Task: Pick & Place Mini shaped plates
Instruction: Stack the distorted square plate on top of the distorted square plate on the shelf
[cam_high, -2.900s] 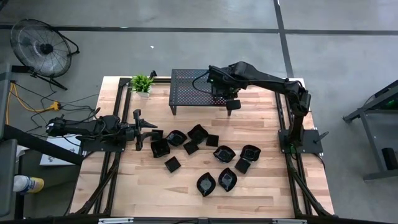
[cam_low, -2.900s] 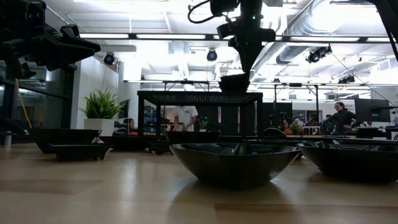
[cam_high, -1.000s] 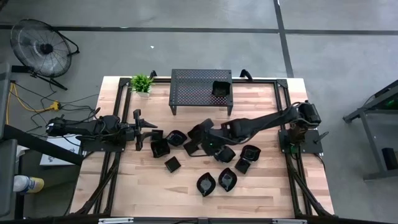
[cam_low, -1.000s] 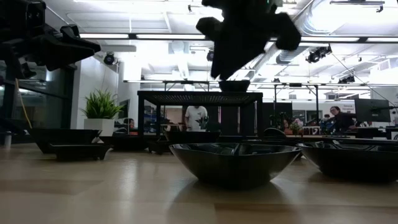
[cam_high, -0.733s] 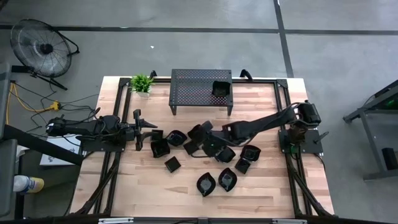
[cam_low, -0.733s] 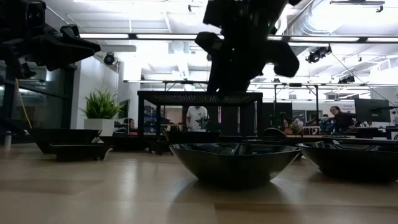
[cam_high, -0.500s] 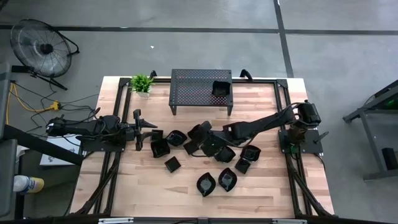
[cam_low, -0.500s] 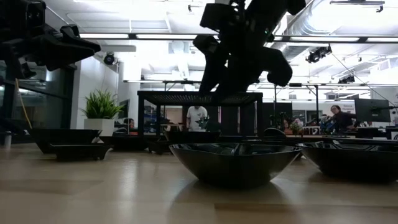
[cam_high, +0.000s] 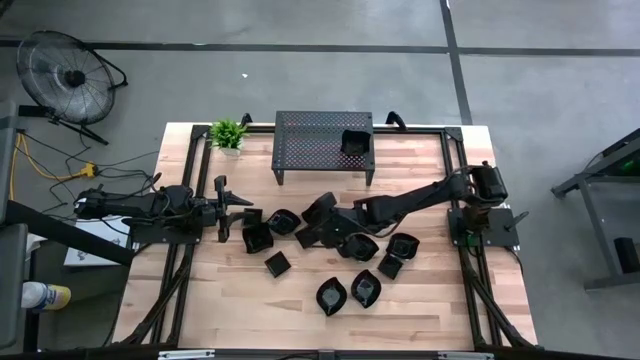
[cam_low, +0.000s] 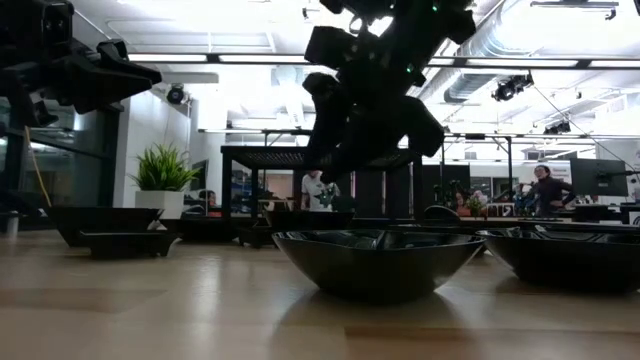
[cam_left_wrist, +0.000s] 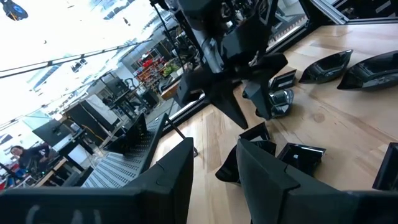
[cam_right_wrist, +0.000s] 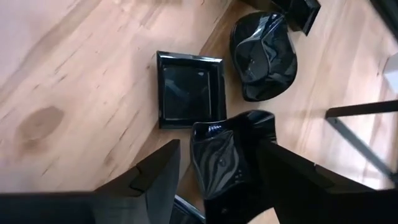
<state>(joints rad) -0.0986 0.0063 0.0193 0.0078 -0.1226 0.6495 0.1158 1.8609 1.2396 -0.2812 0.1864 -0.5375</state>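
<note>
Several mini shaped plates (cam_high: 283, 221), glossy black, lie in a cluster on the wooden table's middle. One more plate (cam_high: 354, 142) sits on the perforated black stand (cam_high: 310, 140) at the far side. My right gripper (cam_high: 318, 228) slants down over the cluster, open. In the right wrist view its fingers (cam_right_wrist: 155, 177) stand on either side of a curved plate (cam_right_wrist: 231, 158), with a square plate (cam_right_wrist: 189, 90) and a roundish one (cam_right_wrist: 264, 56) just beyond. I cannot tell whether they touch it. My left gripper (cam_high: 222, 208) waits level at the table's left, open and empty.
A small potted plant (cam_high: 229, 133) stands at the far left corner beside the stand. More plates lie toward the near side (cam_high: 331, 295) and the right (cam_high: 402, 243). A wide bowl-like plate (cam_low: 375, 262) fills the low view's foreground. People stand in the room behind.
My right gripper has sunk toward the cluster of plates and gone a little toward the table's left. Its fingers have spread wider apart. One plate has moved onto the stand.
</note>
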